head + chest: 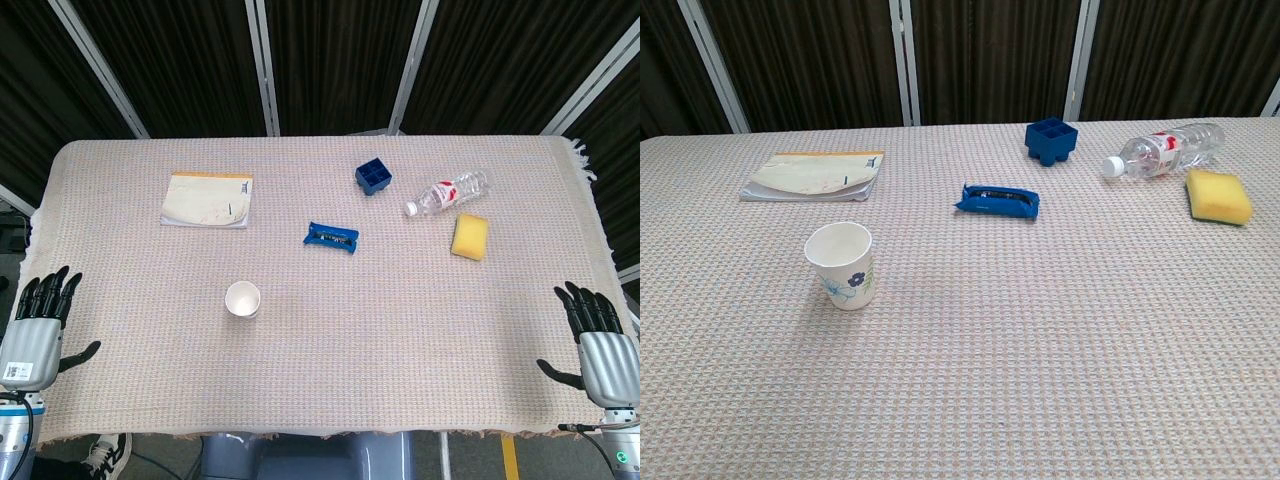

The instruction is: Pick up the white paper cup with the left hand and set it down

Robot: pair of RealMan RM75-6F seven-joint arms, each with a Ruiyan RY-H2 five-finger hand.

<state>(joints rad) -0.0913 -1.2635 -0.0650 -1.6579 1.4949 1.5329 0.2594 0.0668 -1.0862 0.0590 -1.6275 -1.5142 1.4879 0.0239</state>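
The left hand (pixel 38 335) lay at the near left edge of the table, at about eight o'clock from the table's middle, its dark fingers apart and pointing away from the robot, holding nothing. The right hand (pixel 600 345) mirrored it at about four o'clock, fingers likewise spread and empty. Neither showed in the chest view.

Outward from the left hand, toward two o'clock and well apart from it, stood the white paper cup with a blue flower print (pixel 242 299), upright on the woven beige tablecloth (pixel 400 330), mouth up. Its inside looked bare in both views. Judged from this, the task had not begun: the cup was untouched, and the reach, the grasp, the lift and the setting down were all left to do.

Beyond the cup, at eleven o'clock from it, lay a thin soft-covered notebook with a yellow spine (pixel 208 199). Near the table's middle lay a flat blue plastic packet (pixel 332 237). At one o'clock from the packet sat a small blue plastic tray with square compartments (pixel 373 177); nothing could be seen in its cells. Further right a clear plastic water bottle with a red label (pixel 447 193) lay on its side, cap on, its contents hard to tell. Just beside it, toward the robot, was a yellow rectangular sponge (pixel 470 236).
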